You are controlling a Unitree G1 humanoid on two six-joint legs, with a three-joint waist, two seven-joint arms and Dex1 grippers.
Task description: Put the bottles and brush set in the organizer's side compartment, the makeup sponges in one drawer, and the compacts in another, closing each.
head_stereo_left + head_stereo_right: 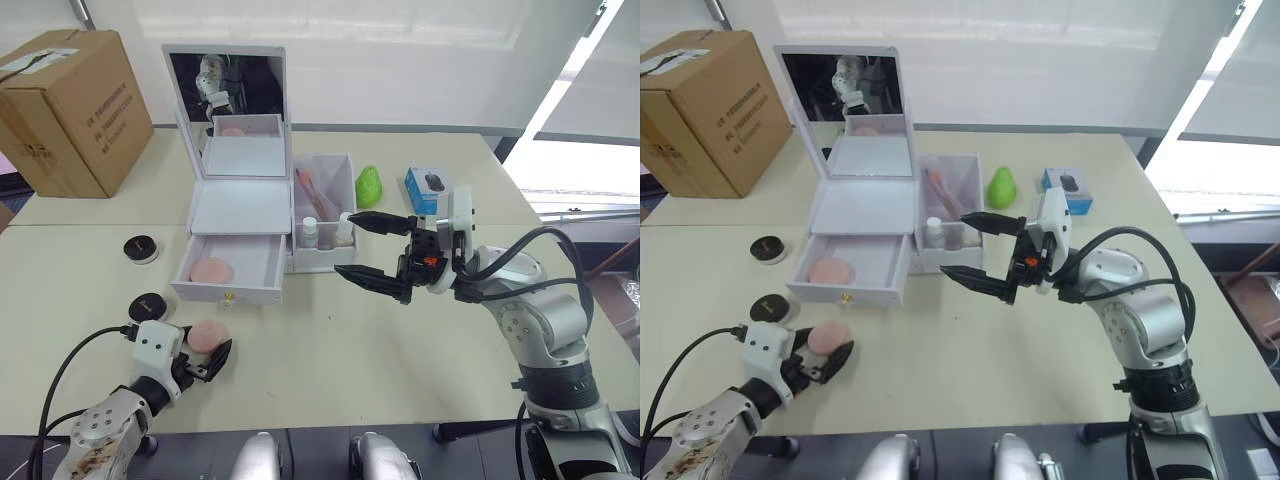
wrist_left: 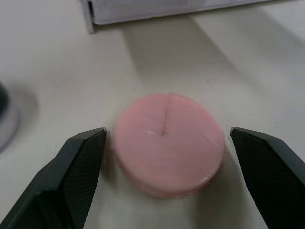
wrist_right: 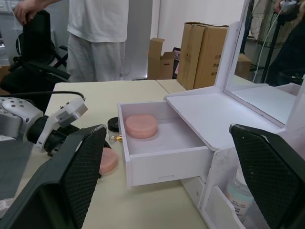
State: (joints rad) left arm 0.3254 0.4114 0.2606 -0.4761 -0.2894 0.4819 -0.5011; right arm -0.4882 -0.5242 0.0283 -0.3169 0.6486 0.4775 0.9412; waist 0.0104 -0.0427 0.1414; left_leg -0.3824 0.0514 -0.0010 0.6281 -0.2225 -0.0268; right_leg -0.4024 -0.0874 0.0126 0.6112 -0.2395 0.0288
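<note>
makeup sponges: one in open drawer [image 1: 212, 270], one between left pincer [image 1: 205, 352] fingers, two compacts [image 1: 141, 248]

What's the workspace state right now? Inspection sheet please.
Surface: beige table.
Job's things: organizer mirror up, one drawer open with one makeup sponge inside; second sponge on the table; two compacts on the table at the robot's left; bottles and brush set in the side compartment.
Clutter: green object, blue box, cardboard box.
Grippers: left gripper open around the loose sponge; right gripper open, empty, beside the organizer.
Cables: black cables on both arms.
Surroundings: person standing, more cardboard boxes.
</note>
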